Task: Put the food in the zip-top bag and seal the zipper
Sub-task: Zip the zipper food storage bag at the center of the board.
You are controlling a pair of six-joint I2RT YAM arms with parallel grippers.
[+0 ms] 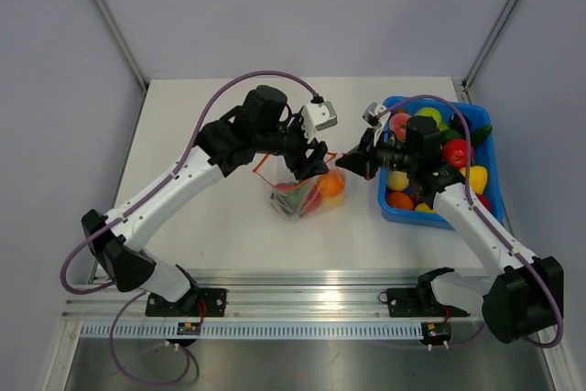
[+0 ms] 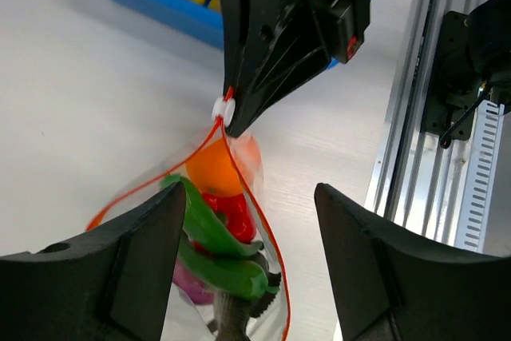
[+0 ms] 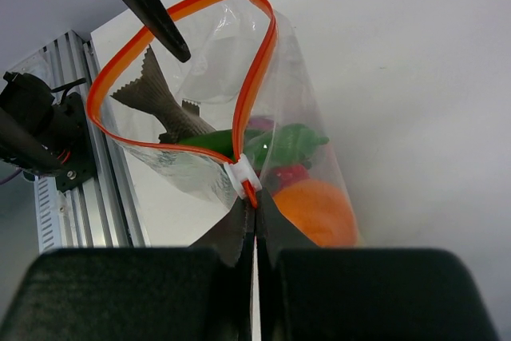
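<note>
My right gripper [image 3: 254, 212] is clenched on the small white slider [image 3: 242, 175] of the zipper [image 3: 263, 57], which sits right at its fingertips. My left gripper [image 2: 249, 193] is released. Its two black fingers [image 2: 144, 261] are spread wide, and the zip-top bag [image 3: 299, 89] lies between and just beyond them. In the right wrist view, one left fingertip hangs by the far rim of the bag's mouth. I cannot tell whether it touches.

The bag is thin, clear, crinkled film, slumped on the white table [image 1: 211, 226]. Its mouth gapes in a teardrop loop ahead of my right fingers, edged by the orange-red strip.

Below the slider sits the food [image 1: 316, 194], all glossy hard plastic:
- a round orange fruit [image 3: 319, 213]
- a long green pepper [image 3: 287, 143]
- a red piece [image 2: 231, 209]
- a grey-brown fish [image 3: 164, 105], tail pointing up toward the mouth

More toys fill the blue bin [image 1: 389, 208] behind my right fingers.

I expect the bag to be light and floppy, and likely to drag along if I pull the slider alone. The far end of the strip looks like the place for my left fingers to pinch. The slider seems small, hard and easy to lose.
</note>
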